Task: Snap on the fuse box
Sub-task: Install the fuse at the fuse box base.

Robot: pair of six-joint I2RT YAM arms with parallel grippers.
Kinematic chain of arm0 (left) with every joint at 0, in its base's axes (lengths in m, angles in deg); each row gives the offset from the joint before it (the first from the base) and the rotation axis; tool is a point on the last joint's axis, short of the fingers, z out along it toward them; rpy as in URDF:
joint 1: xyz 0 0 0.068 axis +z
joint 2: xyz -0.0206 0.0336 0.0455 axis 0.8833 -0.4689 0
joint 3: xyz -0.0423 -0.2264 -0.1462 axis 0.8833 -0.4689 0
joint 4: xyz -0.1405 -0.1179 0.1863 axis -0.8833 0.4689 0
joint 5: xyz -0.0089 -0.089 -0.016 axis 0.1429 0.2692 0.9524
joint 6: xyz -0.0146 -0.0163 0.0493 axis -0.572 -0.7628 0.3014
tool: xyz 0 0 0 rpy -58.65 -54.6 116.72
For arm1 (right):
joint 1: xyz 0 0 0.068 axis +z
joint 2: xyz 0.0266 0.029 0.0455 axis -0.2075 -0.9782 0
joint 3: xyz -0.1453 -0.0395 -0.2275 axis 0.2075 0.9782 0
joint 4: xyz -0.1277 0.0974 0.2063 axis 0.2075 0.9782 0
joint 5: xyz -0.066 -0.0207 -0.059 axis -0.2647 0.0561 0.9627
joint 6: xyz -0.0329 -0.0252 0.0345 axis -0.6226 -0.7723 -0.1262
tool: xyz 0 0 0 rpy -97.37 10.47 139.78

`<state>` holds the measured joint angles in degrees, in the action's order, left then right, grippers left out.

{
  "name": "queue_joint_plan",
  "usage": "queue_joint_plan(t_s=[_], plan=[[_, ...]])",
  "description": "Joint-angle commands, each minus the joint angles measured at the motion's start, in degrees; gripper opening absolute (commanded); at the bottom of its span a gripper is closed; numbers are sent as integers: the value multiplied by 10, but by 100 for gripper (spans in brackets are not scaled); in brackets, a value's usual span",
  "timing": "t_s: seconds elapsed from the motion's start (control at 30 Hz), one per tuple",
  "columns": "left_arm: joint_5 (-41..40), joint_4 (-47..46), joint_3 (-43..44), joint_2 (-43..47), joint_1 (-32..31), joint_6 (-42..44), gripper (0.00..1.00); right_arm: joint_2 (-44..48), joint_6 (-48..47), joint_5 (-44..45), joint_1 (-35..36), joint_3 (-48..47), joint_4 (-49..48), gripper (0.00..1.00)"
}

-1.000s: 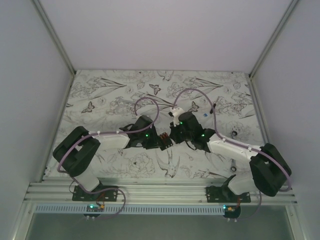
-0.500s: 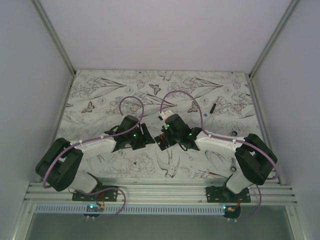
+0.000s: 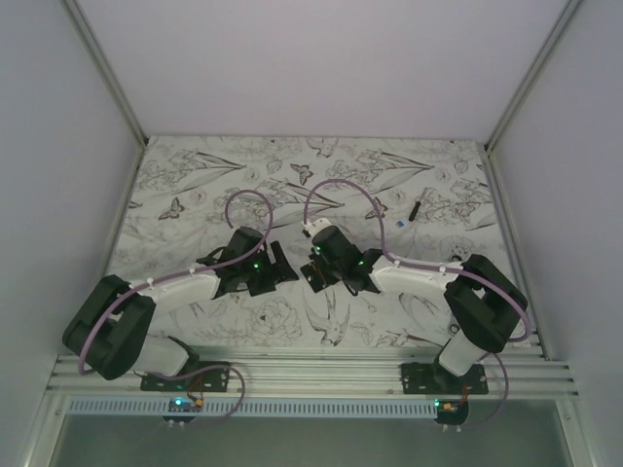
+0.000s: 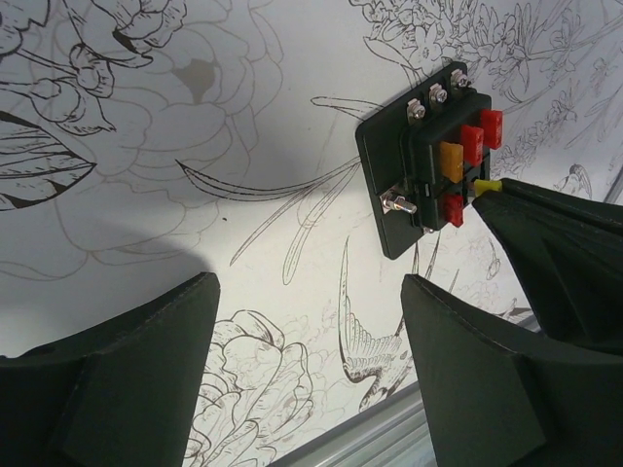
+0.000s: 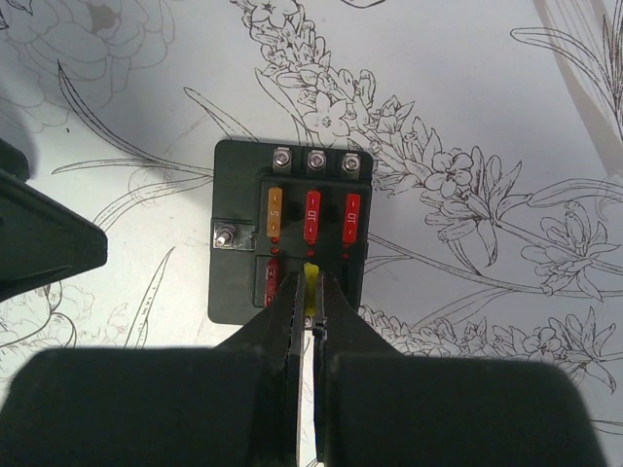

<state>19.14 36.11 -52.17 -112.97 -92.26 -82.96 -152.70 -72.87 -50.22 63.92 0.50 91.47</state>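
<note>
The fuse box (image 5: pixel 238 282) is a black square plate lying flat on the flower-printed table. Its face carries one orange fuse (image 5: pixel 274 211), red fuses (image 5: pixel 312 216) and a row of screws. The left wrist view shows the fuse box (image 4: pixel 389 195) ahead and to the right. My right gripper (image 5: pixel 311 297) is shut on a small yellow fuse (image 5: pixel 311 275), held against the box's lower row. My left gripper (image 4: pixel 307 375) stands open with only table between its fingers, short of the box. Seen from above, the right gripper (image 3: pixel 315 272) covers the box and the left gripper (image 3: pixel 279 265) sits just to its left.
A short black bar (image 3: pixel 416 208) and a tiny blue piece (image 3: pixel 403 221) lie at the back right. An aluminium rail (image 3: pixel 311 370) runs along the near table edge, and the rail (image 4: pixel 409 433) shows close below my left fingers. Grey walls enclose the table.
My left gripper has opened and drawn back to the left, away from the fuse box. The right arm has shifted left and stays shut on the yellow fuse.
</note>
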Motion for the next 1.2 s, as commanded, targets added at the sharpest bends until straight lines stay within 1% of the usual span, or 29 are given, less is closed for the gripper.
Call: queue_joint_plan(t_s=[0.0,0.27,0.83,1.07,1.17], plan=[[6,15,-8,12,7,3,81,-8,-3,26,8,-16,2,0],[6,17,-8,10,8,2,81,-9,-5,28,9,-8,-4,0],[8,20,-8,5,8,-2,82,-8,-40,18,22,50,-64,0],[4,21,-11,11,8,-5,82,-15,-53,67,45,71,-68,0],[2,21,-12,11,8,-6,82,-19,-53,72,54,85,-81,0]])
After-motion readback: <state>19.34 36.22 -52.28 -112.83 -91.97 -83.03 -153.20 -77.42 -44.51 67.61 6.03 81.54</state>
